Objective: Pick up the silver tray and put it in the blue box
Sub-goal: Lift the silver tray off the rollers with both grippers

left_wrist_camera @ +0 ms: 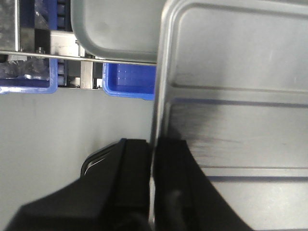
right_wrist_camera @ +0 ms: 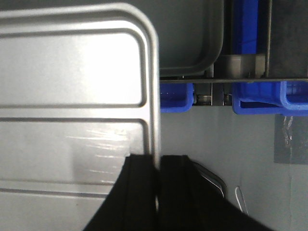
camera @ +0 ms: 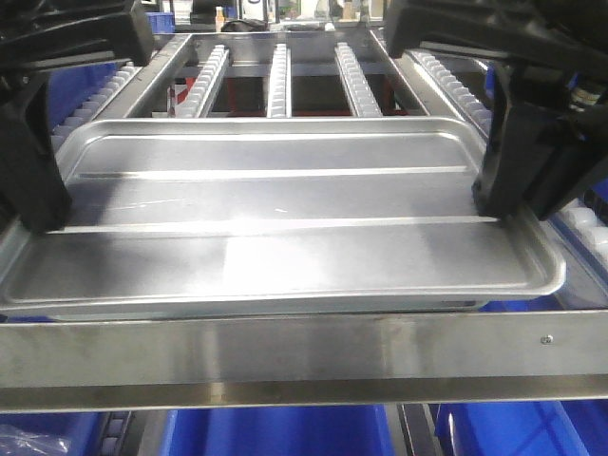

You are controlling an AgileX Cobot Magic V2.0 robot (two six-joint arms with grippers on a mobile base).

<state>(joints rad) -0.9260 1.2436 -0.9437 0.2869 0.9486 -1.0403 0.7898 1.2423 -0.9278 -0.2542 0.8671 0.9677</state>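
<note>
At either short end of the silver tray (camera: 275, 228), a black robot hand is pinching the raised rim. The left hand (left_wrist_camera: 152, 144) takes the tray's left end: its wrist view shows the rim running up between two fingers (left_wrist_camera: 134, 163) pressed close on it, one outside the tray and one on the recessed panel. The right hand (right_wrist_camera: 158, 159) does the same at the tray's right end, its fingers (right_wrist_camera: 175, 178) clamped on the rim a little way from a rounded corner.

Behind the tray stretches a roller rack (camera: 277, 81) of metal rails lined with small white wheels. Along the tray's near edge runs a broad steel bar (camera: 304, 356). Below the tray and that bar sits a blue box (camera: 285, 432), with more blue plastic to either side of it. Past the tray's corners, the wrist views catch a second tray (left_wrist_camera: 115, 29) lying on the rack, and grey floor (left_wrist_camera: 72, 125) off the tray's ends. Whether the silver tray rests on the rack or hangs clear of it cannot be told.

Both arms come in from above the tray's far corners, hands pointing down onto its ends, and the tray sits roughly level between them.
</note>
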